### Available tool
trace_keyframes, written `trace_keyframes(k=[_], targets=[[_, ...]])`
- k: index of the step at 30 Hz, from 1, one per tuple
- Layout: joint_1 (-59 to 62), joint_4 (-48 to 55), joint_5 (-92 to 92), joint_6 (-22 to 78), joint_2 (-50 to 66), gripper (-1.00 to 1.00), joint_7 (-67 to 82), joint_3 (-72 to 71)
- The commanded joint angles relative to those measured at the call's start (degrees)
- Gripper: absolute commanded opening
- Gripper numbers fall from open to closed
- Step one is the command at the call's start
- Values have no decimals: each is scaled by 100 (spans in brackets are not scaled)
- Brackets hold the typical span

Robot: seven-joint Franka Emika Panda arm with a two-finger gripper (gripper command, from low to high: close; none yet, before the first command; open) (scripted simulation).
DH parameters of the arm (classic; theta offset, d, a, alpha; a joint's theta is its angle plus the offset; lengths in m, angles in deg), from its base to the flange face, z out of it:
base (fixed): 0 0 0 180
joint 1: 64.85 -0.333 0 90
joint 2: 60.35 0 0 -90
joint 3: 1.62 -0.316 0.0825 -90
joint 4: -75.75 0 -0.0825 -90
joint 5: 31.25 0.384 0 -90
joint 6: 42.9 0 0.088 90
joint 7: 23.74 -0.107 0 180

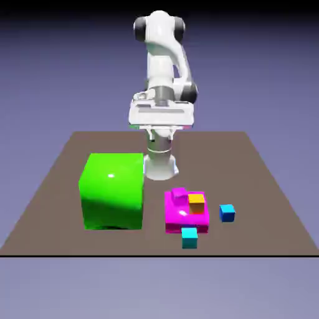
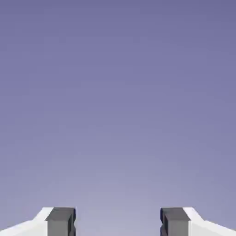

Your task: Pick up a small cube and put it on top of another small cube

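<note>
The tiny teal cube (image 1: pixel 189 237) lies on the table near its front edge, just in front of a magenta block (image 1: pixel 180 215). A small orange cube (image 1: pixel 197 202) rests on top of that magenta block. A small deeper blue cube (image 1: pixel 227 212) sits on the table to the block's right. My gripper (image 1: pixel 161 118) hangs high above the table's far half, well away from all the cubes. In the hand view my gripper (image 2: pixel 118 222) is open; its grey fingertips (image 2: pixel 61 221) stand wide apart with only the plain backdrop between them.
A big green cube (image 1: pixel 112 190) stands on the brown table (image 1: pixel 56 187) at the exterior view's left, beside the magenta block. A smaller magenta piece (image 1: pixel 179 194) sits on the block next to the orange cube.
</note>
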Motion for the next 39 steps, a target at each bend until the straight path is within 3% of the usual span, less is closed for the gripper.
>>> trace_keyframes(k=[1, 23, 31, 32, 39], targets=[[-15, 106, -17, 91, 208, 0, -70, -28], [-352, 2424, -383, 2079, 4776, 0, -1599, -650], [-533, 2638, -590, 1241, 5859, 0, -1760, -433], [-533, 2638, -590, 1241, 5859, -100, -1760, -433], [-430, 2541, -288, 2226, 4647, -100, -1440, -502]])
